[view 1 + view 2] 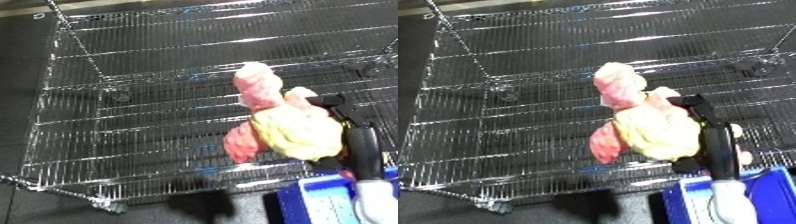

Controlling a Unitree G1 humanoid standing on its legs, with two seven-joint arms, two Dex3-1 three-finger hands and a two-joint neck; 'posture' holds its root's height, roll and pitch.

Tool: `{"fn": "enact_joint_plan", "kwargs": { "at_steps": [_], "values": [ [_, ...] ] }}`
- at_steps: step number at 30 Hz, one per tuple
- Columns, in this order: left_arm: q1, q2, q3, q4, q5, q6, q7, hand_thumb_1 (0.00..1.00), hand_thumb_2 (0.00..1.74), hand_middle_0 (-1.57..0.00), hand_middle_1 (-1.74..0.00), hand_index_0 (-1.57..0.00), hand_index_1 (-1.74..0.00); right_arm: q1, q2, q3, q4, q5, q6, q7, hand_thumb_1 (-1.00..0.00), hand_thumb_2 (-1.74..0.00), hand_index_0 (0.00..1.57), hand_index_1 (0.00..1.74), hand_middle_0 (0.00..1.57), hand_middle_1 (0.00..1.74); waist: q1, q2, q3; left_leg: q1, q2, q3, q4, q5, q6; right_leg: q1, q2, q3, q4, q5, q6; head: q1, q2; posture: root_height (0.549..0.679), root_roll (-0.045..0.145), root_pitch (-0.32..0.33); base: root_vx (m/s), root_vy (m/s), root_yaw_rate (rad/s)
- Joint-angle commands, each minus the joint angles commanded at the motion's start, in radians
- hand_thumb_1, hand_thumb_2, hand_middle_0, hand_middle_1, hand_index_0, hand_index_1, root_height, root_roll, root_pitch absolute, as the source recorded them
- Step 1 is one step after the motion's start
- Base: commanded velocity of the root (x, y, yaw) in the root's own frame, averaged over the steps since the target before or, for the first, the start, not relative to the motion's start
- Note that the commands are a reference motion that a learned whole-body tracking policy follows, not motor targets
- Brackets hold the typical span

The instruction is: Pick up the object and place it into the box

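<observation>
The right hand (704, 130) reaches up from the lower right, its black fingers curled round a soft toy (651, 131) — pink and pale yellow, plush-like. The toy's yellow body sits against the palm, with black fingertips showing at its upper right and under its lower edge. A pink lobe sticks up and to the left above the body, and another pink piece hangs down at the lower left. What sort of figure the toy is, I cannot tell.

The toy is held over a wire rack (133, 125), a silver shelf of thin parallel rods that fills most of both views. Whether the toy touches the wires or hangs just above them cannot be told from these angles. The dark floor (22, 75) shows through the rods and along the left edge.

At the bottom right corner lies a blue bin (691, 202), only partly in view — its rim sits just under the white forearm (731, 200), below and near the toy. The toy is outside the bin.
</observation>
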Motion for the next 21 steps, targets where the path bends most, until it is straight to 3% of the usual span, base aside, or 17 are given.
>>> {"fn": "enact_joint_plan", "kwargs": {
  "at_steps": [10,16,21],
  "values": [
    [0.017,-0.018,0.009,-0.036,0.011,0.013,-0.004,1.0,1.74,-1.57,-1.74,-1.57,-1.74,0.184,-0.007,-0.224,-0.14,-0.048,-0.024,-0.068,-1.0,-1.74,1.57,1.74,1.57,1.74,-0.09,0.006,-0.006,0.045,0.013,0.037,-0.006,-0.008,0.0025,0.031,0.0122,0.026,-0.037,0.012,-0.0014,0.13,-0.02,0.635,0.065,-0.163,0.004,-0.02,-0.193],
    [0.031,-0.023,0.007,-0.048,0.003,0.014,-0.015,1.0,1.74,-1.57,-1.74,-1.57,-1.74,0.325,-0.027,-0.36,-0.145,-0.081,-0.019,-0.099,-1.0,-1.74,1.57,1.74,1.57,1.74,-0.159,0.013,-0.016,0.071,0.02,0.067,-0.013,-0.015,0.0016,0.043,0.0214,0.048,-0.06,0.015,-0.0017,0.207,-0.043,0.638,0.072,-0.163,0.01,0.001,-0.222],
    [0.04,-0.029,0.0,-0.045,-0.007,0.012,-0.023,1.0,1.74,-1.57,-1.74,-1.57,-1.74,0.41,-0.006,-0.432,-0.112,-0.065,-0.025,-0.119,-1.0,-1.74,1.57,1.74,1.57,1.74,-0.209,0.032,-0.024,0.093,0.024,0.093,-0.029,-0.015,-0.0009,0.046,0.0259,0.063,-0.075,0.016,-0.0034,0.253,-0.059,0.64,0.081,-0.159,0.015,0.02,-0.211]
  ]
}}
